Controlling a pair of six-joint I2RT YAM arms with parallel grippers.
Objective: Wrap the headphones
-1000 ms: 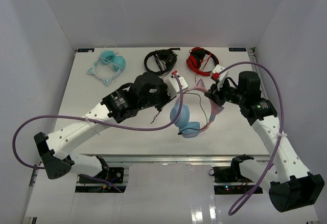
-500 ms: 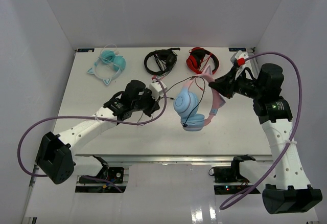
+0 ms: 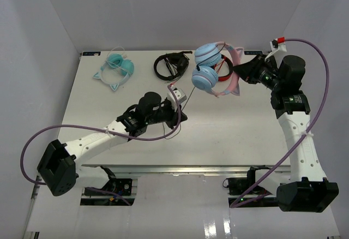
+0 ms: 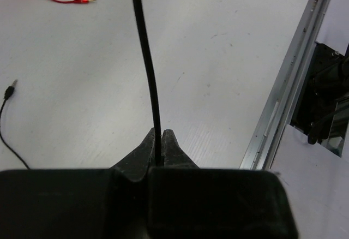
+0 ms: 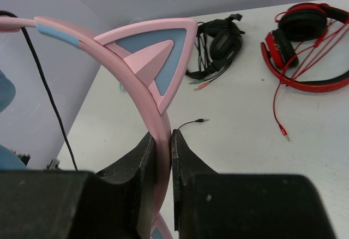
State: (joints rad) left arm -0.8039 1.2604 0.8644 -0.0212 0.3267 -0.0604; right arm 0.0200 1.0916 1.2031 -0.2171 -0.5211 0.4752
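Above the far right of the table (image 3: 245,130), headphones (image 3: 210,67): were held clear of the surface, with both light blue ear cups hanging to the left of the pink headband.
Right gripper (image 5: 162,136): fingers were clamped on the pink headband, just below a cat ear.
Left gripper (image 4: 159,135): fingers were pinched shut on the cable, low over the table's middle.
Cable (image 4: 143,59): thin and dark, it ran taut from the left fingers.

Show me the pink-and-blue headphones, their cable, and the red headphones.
the headphones (image 3: 204,78): top view, lower ear cup
the cable (image 4: 144,59): left wrist view, middle stretch
the red headphones (image 5: 300,25): right wrist view, ear pad
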